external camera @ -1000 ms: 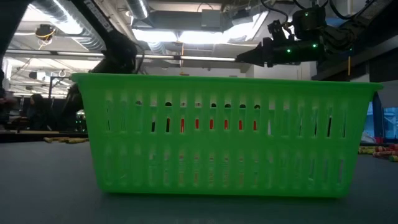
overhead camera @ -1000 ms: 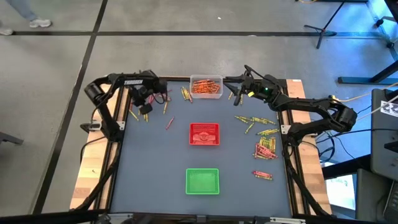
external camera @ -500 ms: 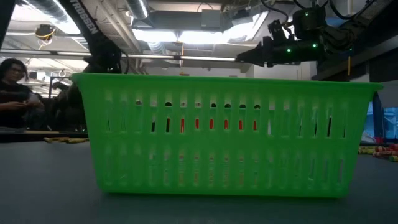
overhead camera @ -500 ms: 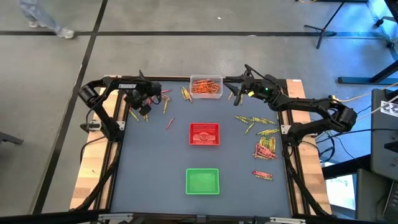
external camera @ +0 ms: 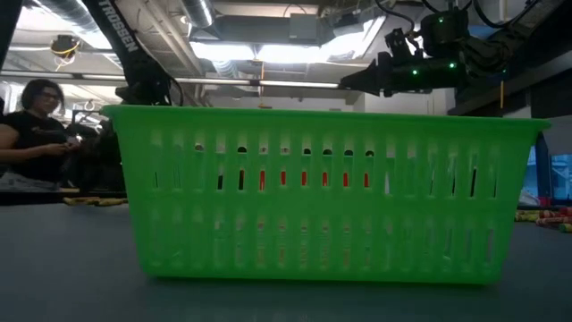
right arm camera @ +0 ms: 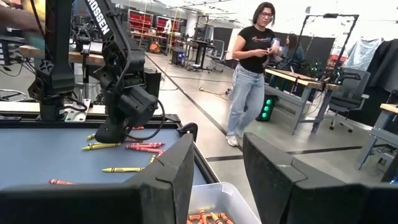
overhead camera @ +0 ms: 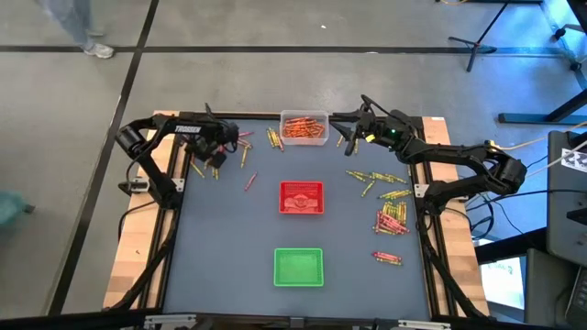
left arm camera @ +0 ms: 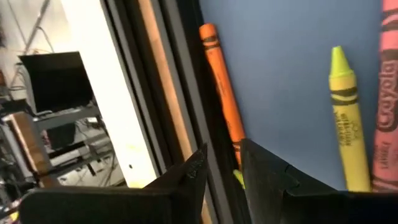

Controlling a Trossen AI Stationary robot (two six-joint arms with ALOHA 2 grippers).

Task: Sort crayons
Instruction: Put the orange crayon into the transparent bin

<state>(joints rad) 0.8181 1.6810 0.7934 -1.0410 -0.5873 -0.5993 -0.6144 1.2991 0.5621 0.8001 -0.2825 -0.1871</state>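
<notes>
Crayons lie scattered on the blue table: a group at the far left (overhead camera: 240, 154) and a bigger group along the right side (overhead camera: 391, 216). My left gripper (overhead camera: 217, 156) points down at the far-left group, open by a narrow gap. In the left wrist view its fingers (left arm camera: 222, 158) stand on either side of the near end of an orange crayon (left arm camera: 221, 87) that lies along the table's frame. A yellow-green crayon (left arm camera: 346, 121) and a red one (left arm camera: 388, 118) lie beside it. My right gripper (overhead camera: 343, 120) hovers level beside the clear tray (overhead camera: 304, 127) of orange crayons, open and empty (right arm camera: 217, 146).
A red tray (overhead camera: 302, 197) sits mid-table and a green tray (overhead camera: 299, 267) near the front; the green tray (external camera: 322, 197) fills the low view. The black frame rail (left arm camera: 186, 93) runs right beside the orange crayon. A person (right arm camera: 252, 68) stands beyond the table.
My left gripper has sunk toward the crayons at the table's far left and has rolled about its own axis; the gap between its fingers shows no change. My right gripper has kept still. A person has walked into the low view's left.
</notes>
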